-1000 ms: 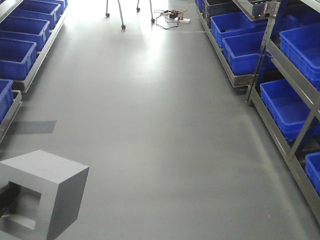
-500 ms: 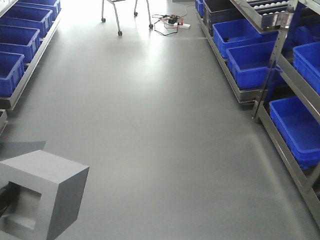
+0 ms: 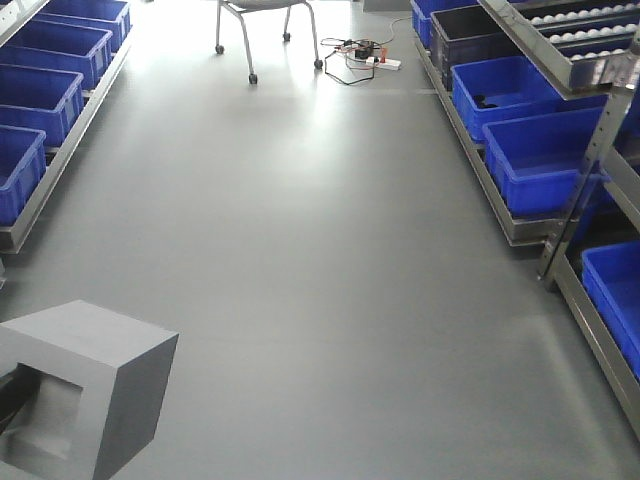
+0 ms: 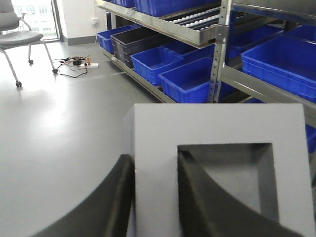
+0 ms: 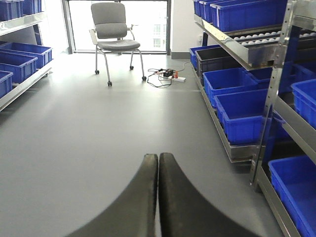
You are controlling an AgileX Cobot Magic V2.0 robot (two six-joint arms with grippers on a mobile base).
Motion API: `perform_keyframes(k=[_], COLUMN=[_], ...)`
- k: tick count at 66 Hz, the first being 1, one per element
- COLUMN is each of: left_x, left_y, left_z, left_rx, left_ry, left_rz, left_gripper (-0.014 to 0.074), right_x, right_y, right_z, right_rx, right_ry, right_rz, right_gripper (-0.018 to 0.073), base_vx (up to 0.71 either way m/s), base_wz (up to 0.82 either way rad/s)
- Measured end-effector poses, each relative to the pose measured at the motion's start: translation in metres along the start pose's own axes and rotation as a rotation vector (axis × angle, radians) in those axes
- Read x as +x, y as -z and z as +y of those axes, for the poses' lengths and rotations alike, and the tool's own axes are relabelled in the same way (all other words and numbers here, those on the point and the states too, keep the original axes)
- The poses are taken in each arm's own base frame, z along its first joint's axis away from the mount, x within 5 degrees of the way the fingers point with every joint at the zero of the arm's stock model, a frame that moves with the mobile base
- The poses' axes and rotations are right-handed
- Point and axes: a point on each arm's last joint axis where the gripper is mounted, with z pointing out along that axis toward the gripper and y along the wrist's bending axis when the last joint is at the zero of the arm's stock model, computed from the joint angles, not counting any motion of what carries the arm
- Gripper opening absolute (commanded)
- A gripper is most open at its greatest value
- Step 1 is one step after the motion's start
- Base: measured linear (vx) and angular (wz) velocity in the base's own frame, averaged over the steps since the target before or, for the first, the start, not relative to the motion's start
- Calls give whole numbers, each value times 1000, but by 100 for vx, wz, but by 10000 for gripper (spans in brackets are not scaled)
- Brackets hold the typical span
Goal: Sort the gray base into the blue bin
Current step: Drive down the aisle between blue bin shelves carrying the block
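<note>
The gray base (image 3: pixel 95 375) hangs low at the left of the front view, its square recess facing the camera. In the left wrist view the gray base (image 4: pixel 217 123) fills the lower right. My left gripper (image 4: pixel 153 154) is shut on its wall, one finger outside and one inside the recess. My right gripper (image 5: pixel 158 155) is shut on nothing above the bare floor. Bright-blue bins line both racks: a blue bin (image 3: pixel 545 150) on the right, another blue bin (image 3: pixel 40 95) on the left. I cannot tell which one the task means.
I am in an aisle of gray floor between two metal racks. A wheeled chair (image 5: pixel 111 29) stands at the far end, with a power strip and cables (image 3: pixel 365 50) beside it. A dark bin (image 3: pixel 470 30) and a roller shelf (image 3: pixel 580 25) sit on the right rack.
The whole view has moved along the aisle: the racks and bins have shifted and the chair now shows more. The gray base stays in the same spot in the view, still held.
</note>
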Motion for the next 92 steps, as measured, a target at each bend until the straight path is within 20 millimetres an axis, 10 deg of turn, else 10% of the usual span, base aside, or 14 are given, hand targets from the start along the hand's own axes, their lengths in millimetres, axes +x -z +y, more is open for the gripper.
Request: perform_keyframes(k=[92], left_x=[0], left_y=[0], left_z=[0], left_rx=[0], left_ry=[0], left_rz=[0], left_gripper=[-6], right_x=[0], right_y=[0], right_z=[0], right_rx=[0], right_ry=[0], right_rz=[0], right_gripper=[-9], base_vx=[36], base_wz=[10])
